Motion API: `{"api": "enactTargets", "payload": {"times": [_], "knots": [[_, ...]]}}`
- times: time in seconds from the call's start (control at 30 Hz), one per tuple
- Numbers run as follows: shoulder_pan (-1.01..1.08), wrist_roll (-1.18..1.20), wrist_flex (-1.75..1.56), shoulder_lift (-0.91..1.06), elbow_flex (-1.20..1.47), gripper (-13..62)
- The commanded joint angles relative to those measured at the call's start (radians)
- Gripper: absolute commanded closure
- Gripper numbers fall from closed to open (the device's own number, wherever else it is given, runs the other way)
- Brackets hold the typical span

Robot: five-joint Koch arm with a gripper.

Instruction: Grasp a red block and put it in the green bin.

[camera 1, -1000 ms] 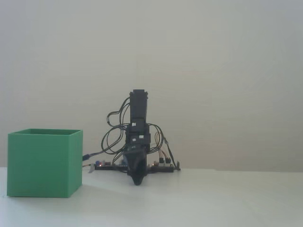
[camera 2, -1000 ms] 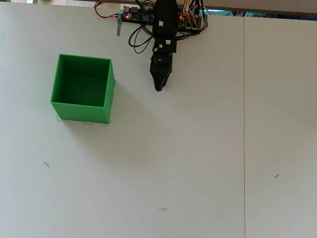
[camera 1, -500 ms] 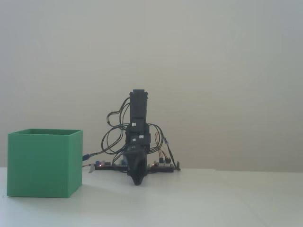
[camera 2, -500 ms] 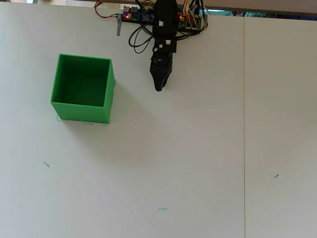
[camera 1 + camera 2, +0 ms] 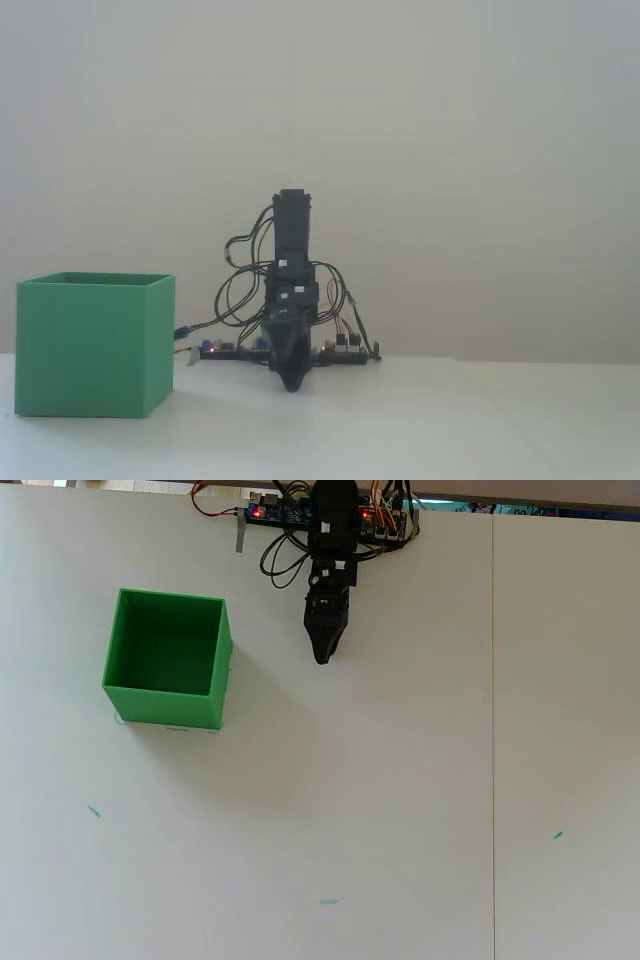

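In the overhead view we see the green bin [image 5: 166, 659] in the upper left of the frame, open and showing only its green floor. The gripper [image 5: 321, 656] hangs near the top centre, folded in close to the arm's base, fingers drawn together into one dark point. We cannot find the red block in either view.

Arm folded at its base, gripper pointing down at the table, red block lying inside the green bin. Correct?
Not quite: the overhead view shows the green bin empty, and no red block shows anywhere. The arm is folded, gripper tip near the table.
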Motion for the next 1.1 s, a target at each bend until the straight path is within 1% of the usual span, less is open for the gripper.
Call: {"api": "enactTargets", "payload": {"times": [0.0,0.1,0.33,0.43,0.57,0.83,1.07], "knots": [[-0.031,0.003,-0.052,0.014,-0.034,15.6],[-0.072,-0.003,0.012,-0.032,-0.218,15.6],[-0.123,-0.055,0.652,-0.077,-0.838,15.3],[-0.179,-0.066,0.857,-0.114,-1.0,13.6],[-0.207,-0.066,0.917,-0.121,-1.031,12.6],[-0.17,-0.066,0.942,-0.115,-1.011,12.7],[-0.166,-0.064,0.942,-0.04,-0.936,12.7]]}}
